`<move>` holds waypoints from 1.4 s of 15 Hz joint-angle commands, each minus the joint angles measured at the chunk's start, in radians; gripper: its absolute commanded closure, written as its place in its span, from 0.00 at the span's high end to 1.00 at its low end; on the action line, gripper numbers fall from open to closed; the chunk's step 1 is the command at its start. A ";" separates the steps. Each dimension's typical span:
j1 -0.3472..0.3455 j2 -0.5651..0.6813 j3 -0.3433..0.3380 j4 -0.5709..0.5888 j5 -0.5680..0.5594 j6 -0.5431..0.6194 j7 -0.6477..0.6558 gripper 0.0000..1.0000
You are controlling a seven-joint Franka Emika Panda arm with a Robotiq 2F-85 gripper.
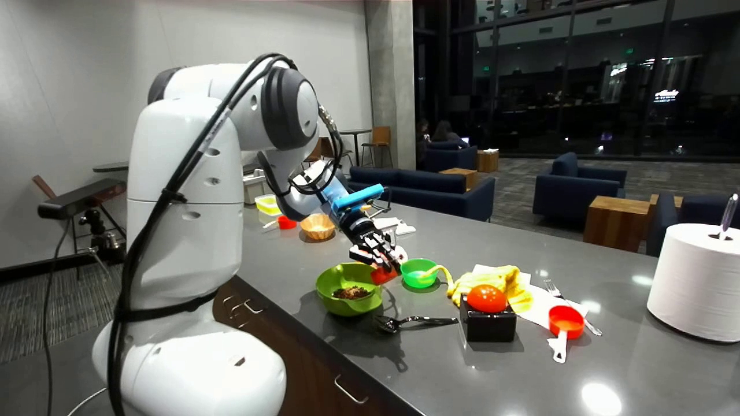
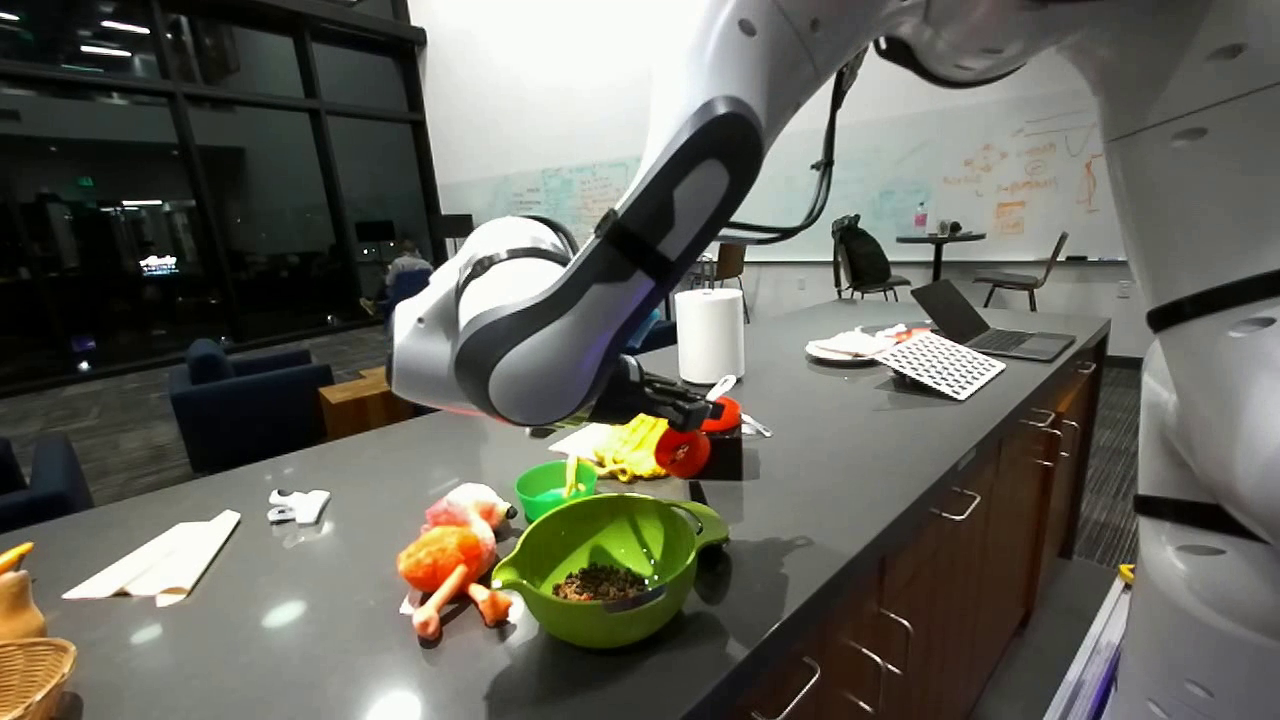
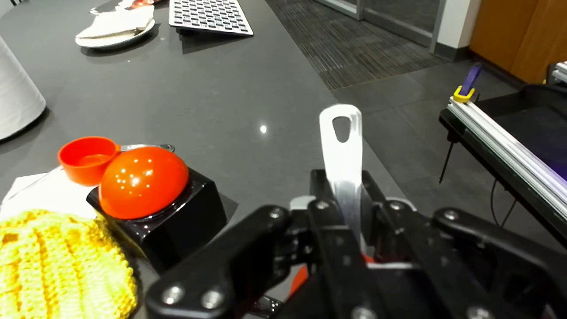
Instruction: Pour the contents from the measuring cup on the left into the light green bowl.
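That Robotiq gripper (image 3: 345, 186) is pinching the white handle (image 3: 343, 161) of the red-orange measuring cup (image 2: 683, 453), which is hanging tipped near the rim of the light green bowl (image 2: 600, 628), so emptying it cleanly is probably calling for centring its mouth inward before slowly tilting further.

A: Windows (image 1: 520, 104)?
B: Dark, upper right of an exterior view. Navy sofa (image 1: 416, 196) mid-frame, same view.
A: What else?
B: Whiteboard (image 2: 920, 150), orange writing (image 2: 1010, 217), upper right of an exterior view. Striped carpet (image 3: 350, 53), top of wrist view.
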 commanded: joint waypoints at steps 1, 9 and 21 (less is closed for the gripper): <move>0.041 0.138 0.014 0.154 -0.015 -0.123 -0.003 0.04; 0.126 0.255 0.038 0.372 0.012 -0.337 0.008 0.04; 0.137 0.497 0.042 0.527 0.035 -0.638 0.013 0.04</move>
